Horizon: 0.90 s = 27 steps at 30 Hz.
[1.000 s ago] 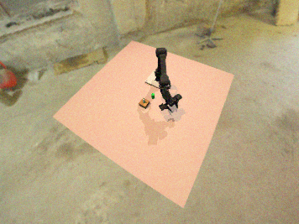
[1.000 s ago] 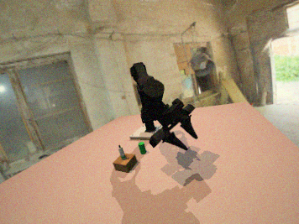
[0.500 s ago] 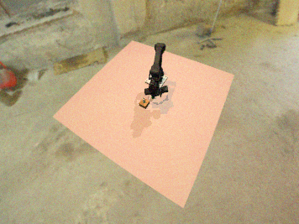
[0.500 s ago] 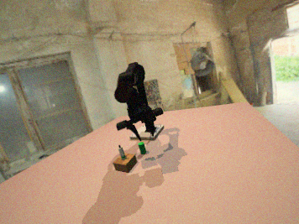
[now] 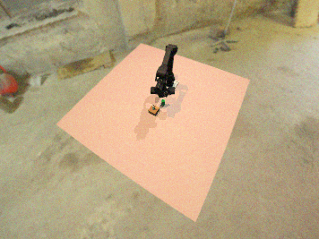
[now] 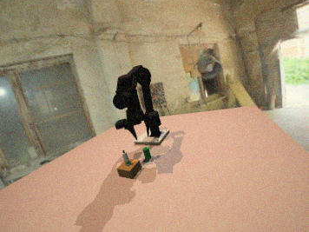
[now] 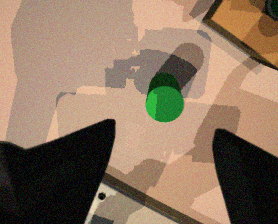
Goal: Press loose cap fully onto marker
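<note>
On the pink table, the cap stands upright and loose, a short bright green cylinder with a flat round top. From the wrist view its top face shows as a vivid green disc with the darker green side wall just visible behind it, and a long grey shadow stretches away from it. Just beside the cap sits the holder block, a small orange-brown cube with a darker rim, and in it the marker stands upright, a thin grey-green stick with a pale tip. Cap and block are near each other but apart.

Above them the black arm folds down from its pale base plate. The gripper hangs over the cap with its two dark fingers partly spread, one to each side and short of the cap. Nothing is between them, and they touch neither cap nor marker.
</note>
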Tool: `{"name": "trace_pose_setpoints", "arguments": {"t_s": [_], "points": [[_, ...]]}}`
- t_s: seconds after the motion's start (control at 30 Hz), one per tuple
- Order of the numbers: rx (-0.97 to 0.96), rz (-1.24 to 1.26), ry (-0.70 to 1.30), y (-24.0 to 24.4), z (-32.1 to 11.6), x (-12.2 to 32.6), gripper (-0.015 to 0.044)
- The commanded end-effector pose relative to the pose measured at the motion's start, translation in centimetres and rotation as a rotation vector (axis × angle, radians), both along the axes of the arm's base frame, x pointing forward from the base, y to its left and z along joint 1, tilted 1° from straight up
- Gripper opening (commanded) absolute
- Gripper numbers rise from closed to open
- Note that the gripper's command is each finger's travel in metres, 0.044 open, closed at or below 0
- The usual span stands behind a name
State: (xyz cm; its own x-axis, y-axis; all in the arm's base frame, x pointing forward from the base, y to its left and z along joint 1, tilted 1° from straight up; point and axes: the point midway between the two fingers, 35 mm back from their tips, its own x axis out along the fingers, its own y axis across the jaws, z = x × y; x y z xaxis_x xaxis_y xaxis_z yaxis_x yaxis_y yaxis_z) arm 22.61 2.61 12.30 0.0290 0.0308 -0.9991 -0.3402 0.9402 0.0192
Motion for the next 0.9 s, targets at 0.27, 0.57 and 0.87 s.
{"name": "trace_pose_setpoints", "arguments": {"t_s": [0.27, 0.57, 0.87], "points": [[-0.008, 0.000, 0.016, -0.1, -3.8, -0.2, 0.0244], [-0.008, 0.000, 0.016, -0.1, -4.7, -0.1, 0.0244], [-0.008, 0.000, 0.016, 0.0, -6.2, 0.0, 0.0244]]}}
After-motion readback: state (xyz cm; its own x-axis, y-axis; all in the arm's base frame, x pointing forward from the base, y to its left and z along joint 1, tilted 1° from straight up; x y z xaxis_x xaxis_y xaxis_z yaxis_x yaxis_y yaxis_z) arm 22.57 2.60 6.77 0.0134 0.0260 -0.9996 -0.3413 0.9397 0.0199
